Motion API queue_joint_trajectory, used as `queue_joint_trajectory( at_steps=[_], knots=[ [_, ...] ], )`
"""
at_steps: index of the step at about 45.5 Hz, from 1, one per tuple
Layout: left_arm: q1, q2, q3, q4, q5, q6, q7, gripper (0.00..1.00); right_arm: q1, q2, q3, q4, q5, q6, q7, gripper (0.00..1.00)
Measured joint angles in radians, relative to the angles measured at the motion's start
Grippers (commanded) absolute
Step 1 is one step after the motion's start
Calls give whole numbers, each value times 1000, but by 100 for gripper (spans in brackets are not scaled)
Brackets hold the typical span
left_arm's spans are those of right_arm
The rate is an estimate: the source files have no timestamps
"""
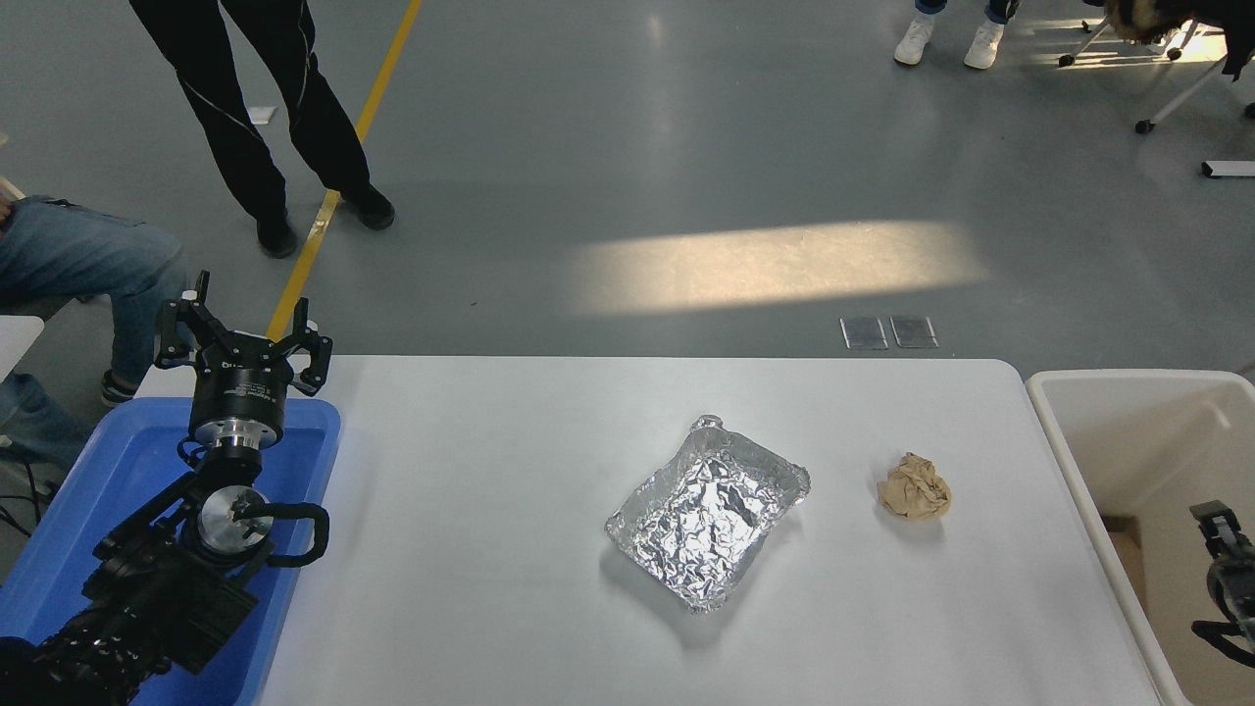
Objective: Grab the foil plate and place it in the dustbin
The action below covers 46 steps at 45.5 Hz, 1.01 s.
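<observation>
At lower right, the right gripper (1221, 559), aperture unclear, is sitting nearest the crumpled tan ball, with the foil plate (708, 510) lying farther leftward, long axis diagonal.

It looked like a robotics lab or test hall: a polished grey concrete floor (686, 147) with a yellow lane line (338, 167), metal floor hatches (888, 332), a wheeled chair base (1157, 69), and onlookers' legs (265, 108) beyond the white worktop (471, 549).
</observation>
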Motion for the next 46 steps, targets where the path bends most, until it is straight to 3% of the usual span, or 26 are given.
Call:
queue_joint_trajectory(
  at_steps=[38,46],
  knots=[
    [-2,1,0,0,0,2,1,99,-6,1,-1,-6,-7,-19,1,100],
    [-2,1,0,0,0,2,1,99,96,-61,-5,154,-64,-16,1,100]
  ],
)
